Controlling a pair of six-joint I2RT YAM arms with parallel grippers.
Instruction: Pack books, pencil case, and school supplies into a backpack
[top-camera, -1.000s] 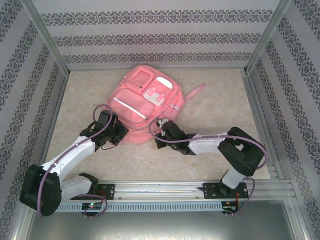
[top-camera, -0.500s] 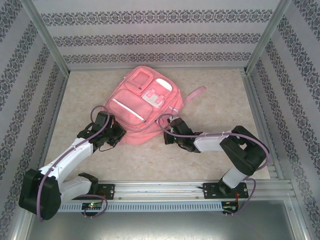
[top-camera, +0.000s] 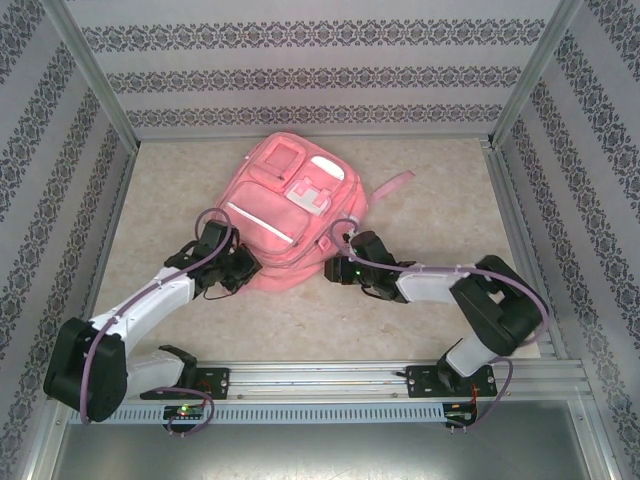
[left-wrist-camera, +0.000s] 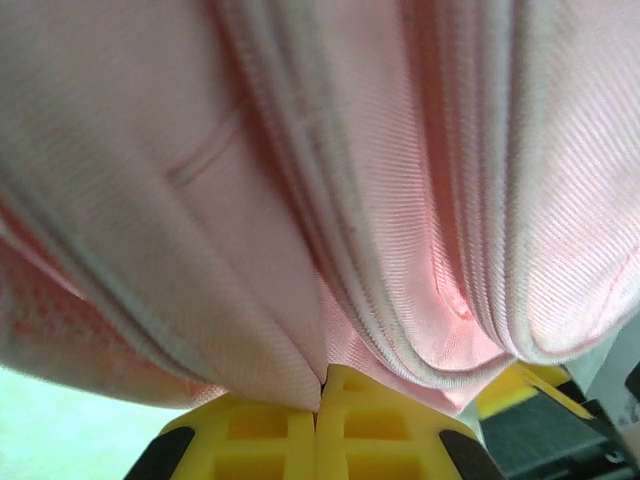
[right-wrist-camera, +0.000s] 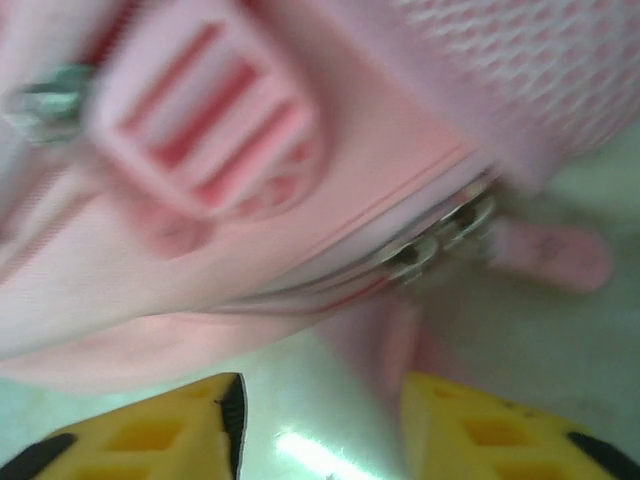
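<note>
Table: pink backpack on the marbled top.
We see a beige marbled table (top-camera: 450, 220) with the backpack (top-camera: 290, 205) lying flat on it, front pockets up, turned at an angle, left of centre and toward the far side. One strap (top-camera: 392, 184) trails from its right side and rests on the bare surface. An aluminium rail (top-camera: 330, 375) runs along the near edge. In the right wrist view the backpack's (right-wrist-camera: 300, 200) edge sits down on the pale tabletop (right-wrist-camera: 560, 330), with the zip pulls (right-wrist-camera: 440, 235) just above it. In the left wrist view a strip of tabletop (left-wrist-camera: 60, 420) shows under the fabric (left-wrist-camera: 300, 180) at lower left.
</note>
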